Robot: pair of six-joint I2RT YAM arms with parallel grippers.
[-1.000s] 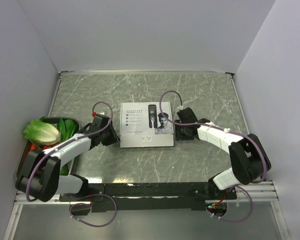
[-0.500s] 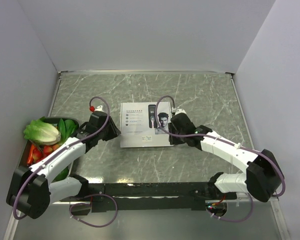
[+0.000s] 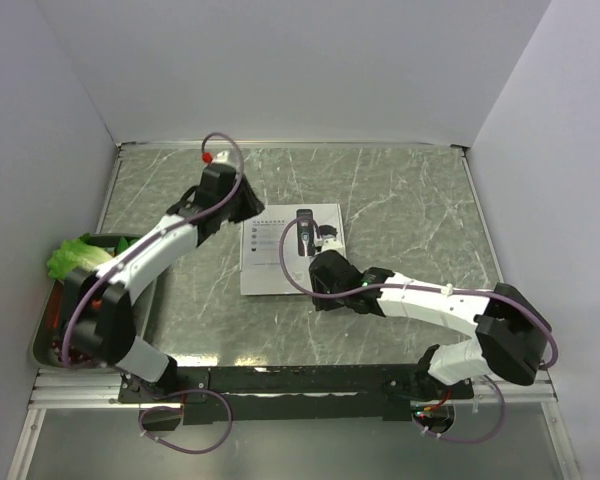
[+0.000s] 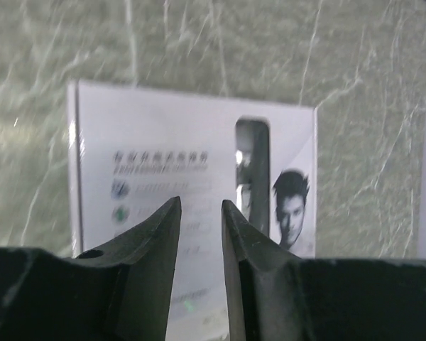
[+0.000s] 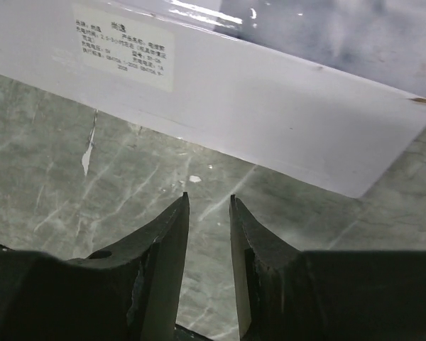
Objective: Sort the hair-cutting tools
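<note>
Top camera: the slim black-and-silver hair clipper (image 3: 305,231) shows in a slot in the lid of a white box (image 3: 273,262). The box lies flat near the middle of the grey-green marbled table (image 3: 410,200), with 3 pale walls around it. A tray (image 3: 45,335) of greens sits at the left edge.

Left wrist: my left gripper (image 4: 201,206) hangs above the lid, its 2 fingers a narrow gap apart and empty. The clipper sits beside a printed face.

Right wrist: my right gripper (image 5: 207,199) is equally narrow and empty, over bare table near the box's labelled side.
</note>
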